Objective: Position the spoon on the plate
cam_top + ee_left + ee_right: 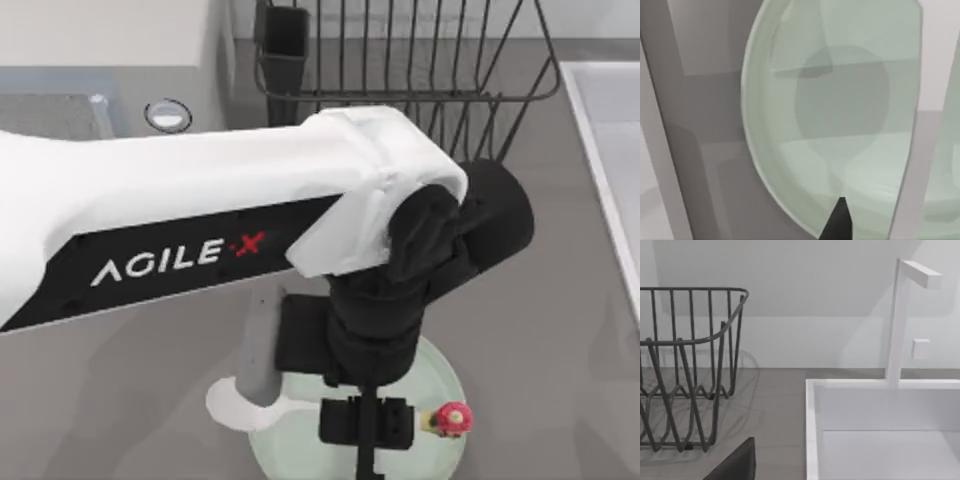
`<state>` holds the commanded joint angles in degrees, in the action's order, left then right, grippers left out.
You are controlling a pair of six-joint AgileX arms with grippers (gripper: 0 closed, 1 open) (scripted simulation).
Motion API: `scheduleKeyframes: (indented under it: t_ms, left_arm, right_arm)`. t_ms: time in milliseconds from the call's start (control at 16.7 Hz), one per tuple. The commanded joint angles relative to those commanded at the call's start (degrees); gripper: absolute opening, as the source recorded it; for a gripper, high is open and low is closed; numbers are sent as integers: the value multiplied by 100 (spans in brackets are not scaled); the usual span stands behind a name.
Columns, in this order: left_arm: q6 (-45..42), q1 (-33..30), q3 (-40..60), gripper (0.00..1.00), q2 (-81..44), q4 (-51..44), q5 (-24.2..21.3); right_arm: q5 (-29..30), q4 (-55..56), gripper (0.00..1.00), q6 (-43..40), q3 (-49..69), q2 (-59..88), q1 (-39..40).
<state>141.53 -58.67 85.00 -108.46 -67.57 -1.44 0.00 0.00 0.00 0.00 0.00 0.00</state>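
1. My left arm (pixel 200 215) stretches across the table from the top view's left, its wrist bent down over the plate (pixel 440 372) at the bottom centre.
2. Left gripper (pixel 365 425) sits low over the plate; I cannot tell whether its fingers are apart or together, since the wrist body hides them from above.
3. The spoon (pixel 245 405) lies across the plate's near part: white bowl sticking out past the plate's left rim, red-pink ornament (pixel 453 417) over the plate's right part, just right of the gripper. The handle between them is hidden under the gripper.
4. I cannot tell if the spoon is touching the plate or held just above it.
5. Left wrist view: the plate (pixel 790 210) close up, mint-green and glossy, one dark fingertip (pixel 839 222) over it.
6. A wire basket (pixel 420 60) stands at the table's far edge, well apart from the plate.
7. Right wrist view: the basket (pixel 690 365), a white sink (pixel 812 440) and its faucet (pixel 900 315); one dark fingertip (pixel 737 465) of the right gripper at the edge, finger state cannot be told.
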Motion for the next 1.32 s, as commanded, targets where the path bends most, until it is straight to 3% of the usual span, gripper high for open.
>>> scheduleKeyframes:
  t_ms: [960, 1320]
  left_arm:
    - [-301, -162, -454, 0, 328, 172, -410]
    - [-210, -23, -536, 0, 87, 522, -300]
  right_arm:
    - [0, 0, 100, 0, 0, 0, 0]
    - [0, 0, 100, 0, 0, 0, 0]
